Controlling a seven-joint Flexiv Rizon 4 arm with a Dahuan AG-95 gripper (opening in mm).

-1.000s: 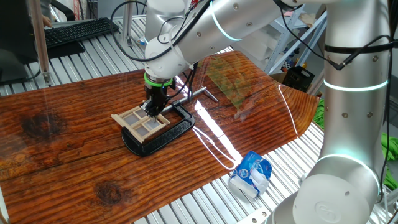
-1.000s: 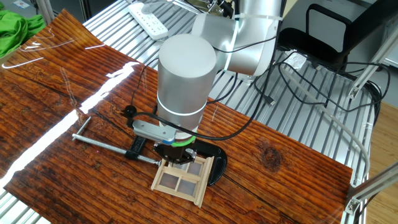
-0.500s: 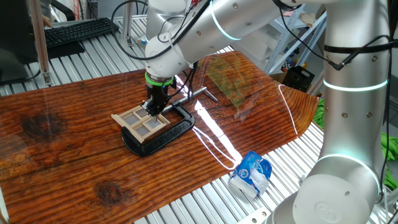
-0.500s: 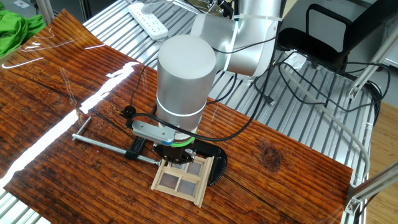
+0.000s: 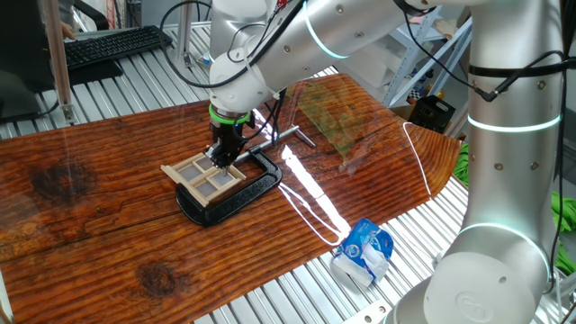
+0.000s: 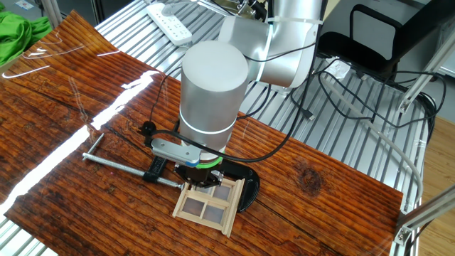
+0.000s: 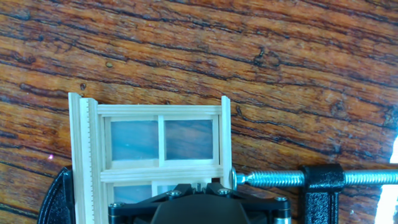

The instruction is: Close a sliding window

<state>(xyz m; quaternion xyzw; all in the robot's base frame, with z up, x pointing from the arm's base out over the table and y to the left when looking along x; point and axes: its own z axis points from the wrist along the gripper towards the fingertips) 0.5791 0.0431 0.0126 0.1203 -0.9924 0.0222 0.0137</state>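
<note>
the sliding window [image 5: 203, 176] lies flat on the dark wooden surface [image 5: 90, 207], near its middle, and it is held in a black c-clamp [image 5: 236, 191]. the body of the clamp curves around one side of the window, and its silver screw [image 7: 268, 179] touches the frame edge in the hand view. the pale frame has thin bars that divide the panes; in the hand view two panes [image 7: 163, 139] are seen side by side above a cross bar.

the pincer [image 5: 222, 158] points straight down and its tips are at the window, on the end next to the clamp screw. in the other fixed view the arm hides the tips, and the window [image 6: 208, 206] shows just below the wrist [image 6: 200, 168]. in the hand view the black body of the pincer [image 7: 194, 198] covers the lower part of the window [image 7: 155, 149]. i cannot tell if the fingers are spread or pressed together, because the tips are hidden or too small in every view.

a crumpled blue and white bag [image 5: 363, 253] lies beside the surface edge, well apart from the window.
</note>
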